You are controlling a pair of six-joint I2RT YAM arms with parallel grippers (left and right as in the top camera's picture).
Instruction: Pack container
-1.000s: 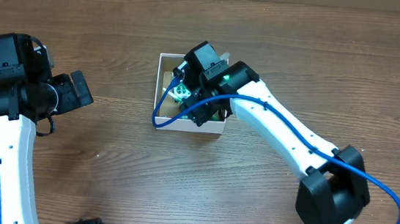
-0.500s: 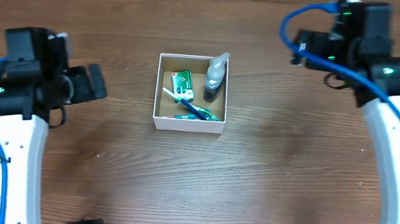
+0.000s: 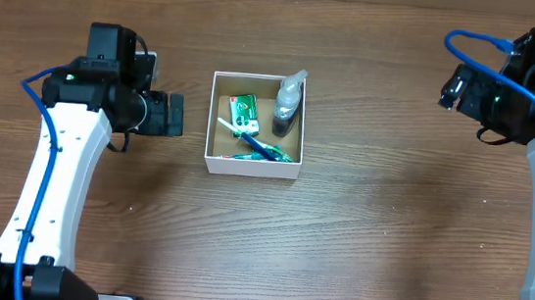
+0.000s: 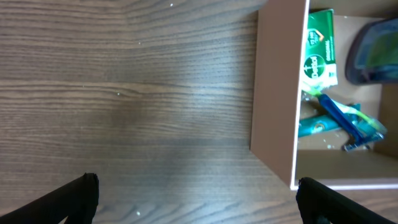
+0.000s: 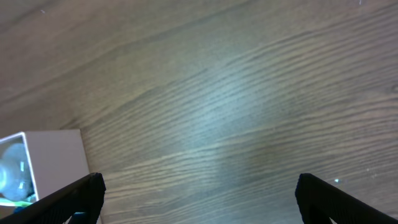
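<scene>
The left fingers point(image 4: 76, 200) are spread wide, one dark tip at each lower corner of the left wrist view, with only bare wood grain of the table point(image 4: 137, 106) between them and nothing gripped. Just ahead of them and off to one side stands the container point(image 4: 273, 93), its thin white wall turned toward the fingers, close but not touching; from overhead the same fingers point(image 3: 167, 116) point at the box's point(image 3: 251, 166) near wall across a narrow strip of table. Past that wall, on the brown floor, a green packet point(image 4: 318, 59) lies flat nearest the fingers, a blue-handled tool point(image 4: 342, 118) lies slantwise beside it over a teal tube point(image 4: 311, 127), and a spray bottle point(image 4: 373, 53) with a dark base sits at the side farthest from them; whether the blue tool is a toothbrush or a razor cannot be told. The right fingers point(image 5: 69, 198) are likewise spread apart and hold nothing, with bare table between the tips. Only a white corner of the container point(image 5: 56, 155) shows by one tip in that view, and overhead these fingers point(image 3: 451, 89) hang well apart from the box, on the side opposite the left fingers.
</scene>
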